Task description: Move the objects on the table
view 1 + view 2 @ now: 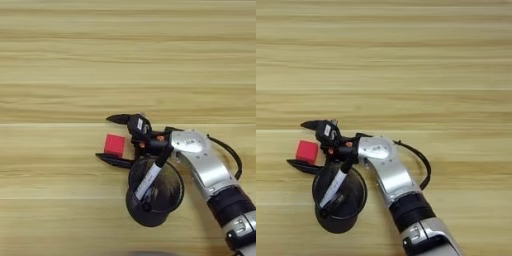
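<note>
A light wooden bench (125, 60) with long horizontal plank grain and pale yellow-tan stripes fills both views. Everything on it sits in the lower half, and the dark translucent cup (154, 194) serves well as the landmark.

The cup is round and seen from above, its rim open toward the camera. A white marker (149, 180) with a black cap leans inside it, its lower end down in the cup's near-left part and its black cap rising past the far rim.

Just beyond the cup's far-left rim lies the small red cube (114, 145), resting flat on the bench and not touching the cup.

The right hand (111, 138) reaches in from the right, over the cup's far edge. Its two black fingers are spread wide apart: one finger (120, 119) points left on the far side of the red cube, the other (114, 160) lies along the bench on the cube's near side, close by the cup's rim. The cube sits between them, with a gap visible on the far side, so the hand is open around it and not gripping.

The silver forearm (387, 172) runs from the hand down to the right of the cup, with a black cable (423, 167) looping beside it.

The white cube cannot be found in either view.
</note>
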{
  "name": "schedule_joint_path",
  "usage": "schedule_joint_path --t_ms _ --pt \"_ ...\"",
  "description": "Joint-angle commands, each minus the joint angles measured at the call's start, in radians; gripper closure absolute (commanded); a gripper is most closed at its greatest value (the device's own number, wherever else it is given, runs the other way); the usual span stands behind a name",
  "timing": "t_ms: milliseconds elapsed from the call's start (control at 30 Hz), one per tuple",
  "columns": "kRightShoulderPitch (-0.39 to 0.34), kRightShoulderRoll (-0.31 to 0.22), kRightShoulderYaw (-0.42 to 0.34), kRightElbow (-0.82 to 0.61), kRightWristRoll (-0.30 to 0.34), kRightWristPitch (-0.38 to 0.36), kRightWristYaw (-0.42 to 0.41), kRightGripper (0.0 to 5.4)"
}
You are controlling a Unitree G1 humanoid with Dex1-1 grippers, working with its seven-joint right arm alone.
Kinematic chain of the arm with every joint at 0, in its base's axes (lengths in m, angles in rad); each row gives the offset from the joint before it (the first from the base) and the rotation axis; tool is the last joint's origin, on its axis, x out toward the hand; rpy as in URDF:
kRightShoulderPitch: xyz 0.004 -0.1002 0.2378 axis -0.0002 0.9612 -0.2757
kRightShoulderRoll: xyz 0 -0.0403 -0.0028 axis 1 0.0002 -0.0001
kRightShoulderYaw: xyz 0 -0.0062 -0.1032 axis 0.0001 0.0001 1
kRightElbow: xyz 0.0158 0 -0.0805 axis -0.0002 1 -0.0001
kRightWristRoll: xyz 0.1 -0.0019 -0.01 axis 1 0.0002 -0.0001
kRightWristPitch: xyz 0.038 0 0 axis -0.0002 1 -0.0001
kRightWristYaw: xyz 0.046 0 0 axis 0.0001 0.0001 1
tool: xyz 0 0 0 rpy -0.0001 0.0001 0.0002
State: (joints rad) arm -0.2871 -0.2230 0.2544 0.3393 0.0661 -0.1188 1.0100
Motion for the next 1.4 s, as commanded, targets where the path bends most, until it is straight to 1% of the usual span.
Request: schedule_joint_path --t_ms 33,133,233,400,600,667,767,967,1100,1267,1400 --pt "-0.088 -0.004 -0.054 -0.062 0.041 -0.006 -0.044 0.02" --pt "-0.103 -0.017 -0.083 -0.081 0.066 0.013 -0.041 0.02" --pt "-0.115 -0.037 -0.104 -0.086 0.073 0.015 -0.041 0.02" --pt "-0.13 -0.079 -0.143 -0.073 0.082 0.013 -0.039 0.02" --pt "-0.125 -0.143 -0.187 -0.059 0.096 0.006 -0.015 0.02" --pt "-0.124 -0.166 -0.205 -0.055 0.109 0.005 0.001 0.02" --pt "-0.125 -0.215 -0.242 -0.035 0.126 -0.007 0.032 0.02" --pt "-0.129 -0.29 -0.284 0.031 0.152 -0.059 0.117 0.02" --pt "-0.14 -0.326 -0.303 0.082 0.169 -0.079 0.18 0.02" --pt "-0.156 -0.363 -0.32 0.138 0.173 -0.107 0.228 0.02" --pt "-0.155 -0.386 -0.328 0.162 0.181 -0.116 0.274 0.02"
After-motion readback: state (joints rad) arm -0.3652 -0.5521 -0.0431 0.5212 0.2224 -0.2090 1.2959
